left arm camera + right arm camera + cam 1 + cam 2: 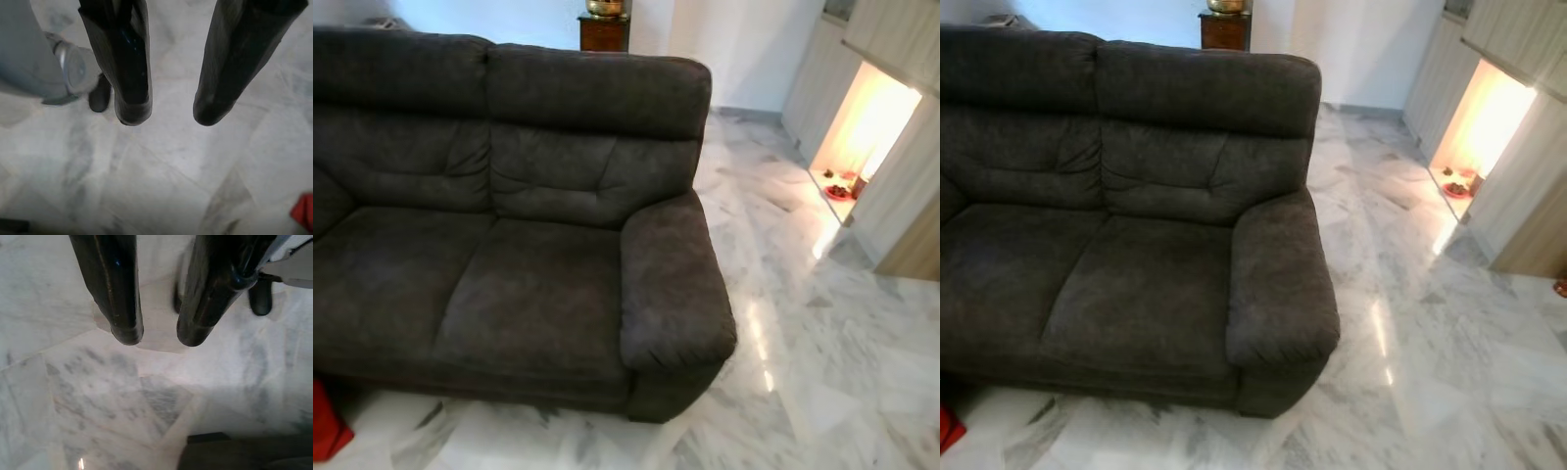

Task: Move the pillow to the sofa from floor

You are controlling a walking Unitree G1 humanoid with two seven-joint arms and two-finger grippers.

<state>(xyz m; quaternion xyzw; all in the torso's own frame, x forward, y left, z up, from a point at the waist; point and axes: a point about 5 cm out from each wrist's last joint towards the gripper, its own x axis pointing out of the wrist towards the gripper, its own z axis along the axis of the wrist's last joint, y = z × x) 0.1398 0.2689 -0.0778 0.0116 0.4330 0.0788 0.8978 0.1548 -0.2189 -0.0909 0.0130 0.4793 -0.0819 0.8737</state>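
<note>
While both grippers' jaws hang spread, the red pillow point(327, 423) lies beside the sofa point(509, 245).

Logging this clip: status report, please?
Left gripper and right gripper open, hanging over marble floor. Red pillow on floor at sofa's left front corner. Seat bare.

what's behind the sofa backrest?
Over the sofa backrest, the top of a dark wooden cabinet shows, with a brass-coloured vessel on it, against a pale wall. The cabinet's lower part and the floor behind are covered by the backrest.
</note>
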